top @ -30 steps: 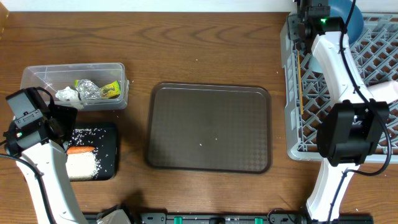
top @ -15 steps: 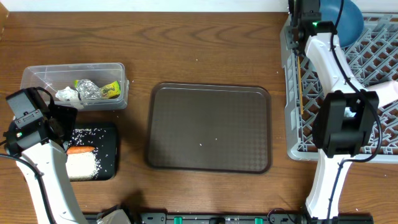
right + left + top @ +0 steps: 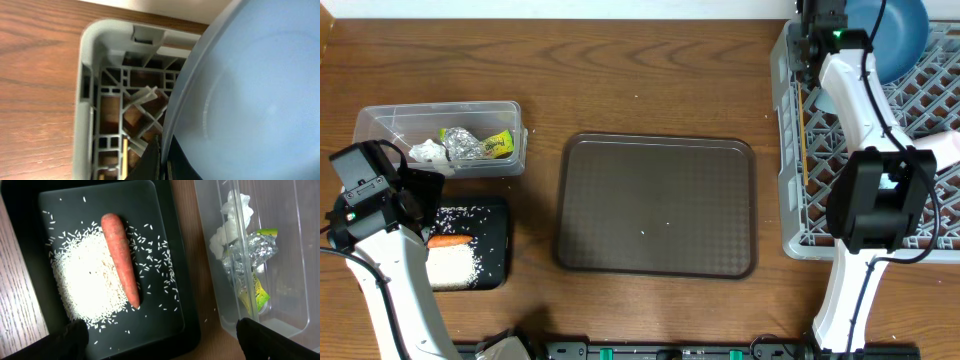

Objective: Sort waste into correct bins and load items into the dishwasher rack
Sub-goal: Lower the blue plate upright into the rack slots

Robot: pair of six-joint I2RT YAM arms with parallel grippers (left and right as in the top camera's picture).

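Overhead, brown tray lies beside rack, where right claw grips bowl

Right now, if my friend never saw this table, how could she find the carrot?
Start at the big brown serving tray in the middle of the table, then look to the small black tray beside the left arm. The carrot lies there on a heap of white rice; it is the only long, orange, pointed thing.
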